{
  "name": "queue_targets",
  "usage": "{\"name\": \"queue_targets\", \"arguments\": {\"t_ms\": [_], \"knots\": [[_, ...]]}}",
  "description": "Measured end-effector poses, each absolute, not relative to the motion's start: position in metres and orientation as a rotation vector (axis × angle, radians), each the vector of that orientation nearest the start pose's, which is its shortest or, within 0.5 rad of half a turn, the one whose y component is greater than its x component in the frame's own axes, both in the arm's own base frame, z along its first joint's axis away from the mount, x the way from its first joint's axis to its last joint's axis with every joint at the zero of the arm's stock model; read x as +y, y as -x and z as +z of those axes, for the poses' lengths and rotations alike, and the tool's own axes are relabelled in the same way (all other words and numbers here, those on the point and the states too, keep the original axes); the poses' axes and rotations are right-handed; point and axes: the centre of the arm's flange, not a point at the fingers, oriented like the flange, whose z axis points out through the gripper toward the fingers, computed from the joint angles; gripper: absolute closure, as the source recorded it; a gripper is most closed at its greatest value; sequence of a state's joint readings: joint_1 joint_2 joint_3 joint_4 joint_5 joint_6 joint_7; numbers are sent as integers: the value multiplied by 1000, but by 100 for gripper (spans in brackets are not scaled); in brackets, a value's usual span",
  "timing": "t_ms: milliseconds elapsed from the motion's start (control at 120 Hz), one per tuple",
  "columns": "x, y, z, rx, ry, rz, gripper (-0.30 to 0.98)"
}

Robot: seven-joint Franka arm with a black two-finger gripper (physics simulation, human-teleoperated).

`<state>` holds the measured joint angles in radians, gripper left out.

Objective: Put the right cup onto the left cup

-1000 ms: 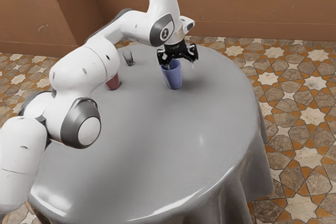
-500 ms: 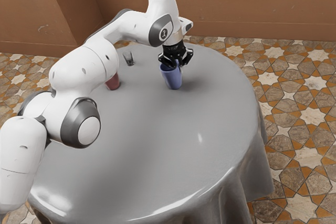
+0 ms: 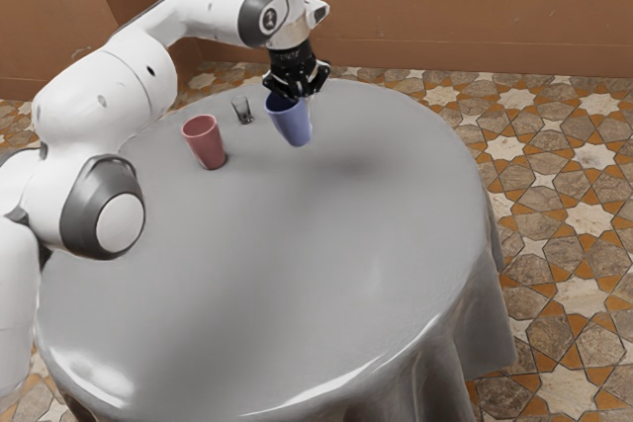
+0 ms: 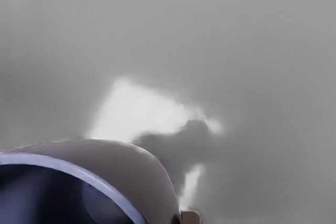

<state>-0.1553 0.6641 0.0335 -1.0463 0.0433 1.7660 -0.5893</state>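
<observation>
Just above the table, the black gripper (image 3: 299, 94) is shut on the rim of the blue cup (image 3: 291, 126), which hangs slightly tilted with its mouth up. The fingers partly cover that rim. The red cup (image 3: 206, 143) stands upright on the table, nearer the exterior view's left. In the wrist view the blue cup (image 4: 105, 182) looms large at the lower edge, its curved rim and dark inside showing.
A small clear glass (image 3: 242, 111) stands on the round grey-covered table (image 3: 297, 264), behind and between the two cups. A brown wall rises beyond the table's far edge.
The gripper closed on the blue cup's rim, then lifted it and carried it toward the exterior view's left. The arm has drawn back, uncovering the red cup, which stays put.
</observation>
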Motion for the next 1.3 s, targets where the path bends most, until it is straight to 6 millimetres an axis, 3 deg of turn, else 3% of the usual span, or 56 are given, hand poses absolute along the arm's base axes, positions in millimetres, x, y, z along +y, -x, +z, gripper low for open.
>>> {"name": "queue_targets", "arguments": {"t_ms": [67,150,242,350,425,558,908,1300], "knots": [[-57,-726,477,-767,2998,-99,78],[-16,-721,486,-845,2969,-89,78],[24,-724,478,-918,2933,-61,78],[44,-746,466,-951,2912,-81,78],[53,-759,481,-965,2902,-160,78],[71,-758,498,-984,2876,-196,78],[91,-757,473,-992,2847,-110,78],[106,-757,462,-1006,2837,-88,78]]}}
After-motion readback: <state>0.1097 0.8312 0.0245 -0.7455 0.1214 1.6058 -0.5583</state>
